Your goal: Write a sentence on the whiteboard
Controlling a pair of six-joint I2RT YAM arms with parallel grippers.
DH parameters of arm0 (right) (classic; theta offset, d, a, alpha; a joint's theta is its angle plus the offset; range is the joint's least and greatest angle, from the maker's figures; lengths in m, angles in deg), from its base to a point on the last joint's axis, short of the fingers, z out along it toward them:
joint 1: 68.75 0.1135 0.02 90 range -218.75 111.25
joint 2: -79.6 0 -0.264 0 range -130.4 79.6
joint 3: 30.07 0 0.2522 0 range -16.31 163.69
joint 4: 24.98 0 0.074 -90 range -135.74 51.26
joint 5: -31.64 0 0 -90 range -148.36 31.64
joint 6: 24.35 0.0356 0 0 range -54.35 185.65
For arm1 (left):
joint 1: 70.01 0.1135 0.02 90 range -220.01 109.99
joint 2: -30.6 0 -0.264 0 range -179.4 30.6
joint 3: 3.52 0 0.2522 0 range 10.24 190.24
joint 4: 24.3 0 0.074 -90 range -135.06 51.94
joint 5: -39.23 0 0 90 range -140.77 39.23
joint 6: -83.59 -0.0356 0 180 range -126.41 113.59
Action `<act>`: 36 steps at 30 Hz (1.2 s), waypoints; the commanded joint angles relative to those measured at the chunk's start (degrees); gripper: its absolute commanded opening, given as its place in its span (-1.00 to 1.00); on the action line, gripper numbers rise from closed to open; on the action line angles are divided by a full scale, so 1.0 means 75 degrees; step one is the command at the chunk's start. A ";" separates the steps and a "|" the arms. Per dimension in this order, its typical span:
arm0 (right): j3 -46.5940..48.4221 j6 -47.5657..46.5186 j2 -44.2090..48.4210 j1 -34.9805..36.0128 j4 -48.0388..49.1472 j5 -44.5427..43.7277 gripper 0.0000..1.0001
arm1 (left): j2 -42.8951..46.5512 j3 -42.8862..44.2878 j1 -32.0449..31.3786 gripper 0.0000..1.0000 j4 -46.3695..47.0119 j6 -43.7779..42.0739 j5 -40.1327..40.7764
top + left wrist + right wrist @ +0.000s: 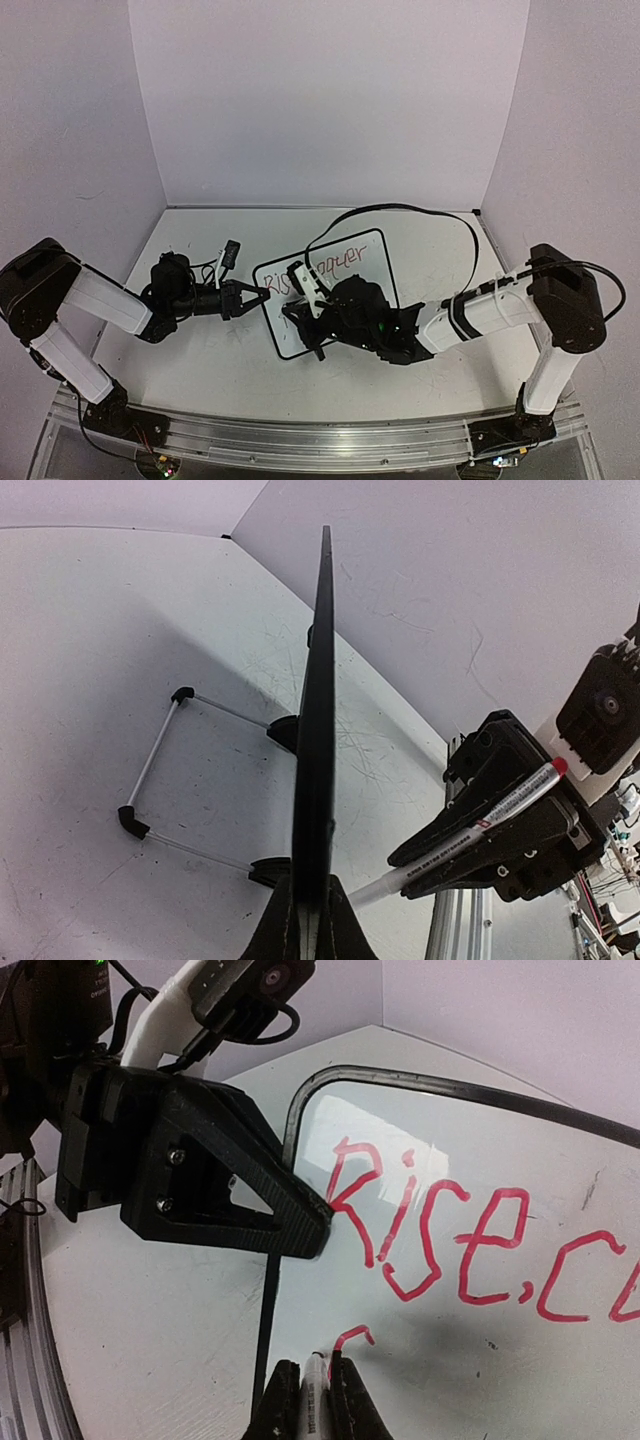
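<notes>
The whiteboard [368, 290] lies mid-table, its black frame seen edge-on in the left wrist view [318, 680]. My left gripper [250, 293] is shut on its left edge [312, 890]. The sentence [338, 262] in red reads "Rise, c…" in the right wrist view [430, 1230]. A short red curve [352, 1338] starts a second line below it. My right gripper [310, 322] is shut on a white marker [318, 1400], its tip on the board beside that curve. The marker also shows in the left wrist view [480, 830], slanting down to the board.
The board's wire stand with black feet [160, 770] lies on the scuffed white tabletop behind the board. A black cable [400, 215] loops over the table's far side. White walls close in the back and sides. An aluminium rail [300, 435] runs along the near edge.
</notes>
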 commanded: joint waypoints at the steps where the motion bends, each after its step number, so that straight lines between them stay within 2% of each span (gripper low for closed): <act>1: 0.0271 0.0012 -0.0188 -0.0049 0.0212 -0.0307 -1.00 | 0.0001 0.0084 -0.0007 -1.00 -0.0547 -0.0149 0.0199; 10: -0.0097 -0.0006 0.0282 -0.0050 0.0022 -0.1651 -1.00 | -0.0016 0.0126 -0.0010 -1.00 -0.0576 -0.0150 0.0197; 18: -0.0924 -0.0096 0.1436 -0.0106 0.0321 -0.1733 -1.00 | 0.0025 0.0099 -0.0008 -1.00 -0.0617 -0.0150 0.0231; 21: -0.1015 -0.0283 0.1423 -0.0212 0.0395 -0.1102 -1.00 | 0.0019 0.0112 -0.0007 -1.00 -0.0635 -0.0150 0.0226; 24: -0.0680 -0.0486 0.1061 -0.0233 0.0418 0.0477 -1.00 | -0.0005 0.0118 -0.0007 -1.00 -0.0651 -0.0162 0.0231; 26: -0.0541 -0.0345 0.0797 -0.0230 0.0526 0.1090 -1.00 | -0.0016 0.0137 -0.0008 -1.00 -0.0662 -0.0161 0.0229; 30: -0.0443 -0.0228 0.0534 -0.0232 0.0632 0.1213 -1.00 | 0.0036 0.0132 -0.0008 -1.00 -0.0671 -0.0153 0.0242; 36: -0.0555 -0.0130 0.0497 -0.0238 0.0614 0.0528 -1.00 | 0.0048 0.0096 -0.0007 -1.00 -0.0700 -0.0173 0.0246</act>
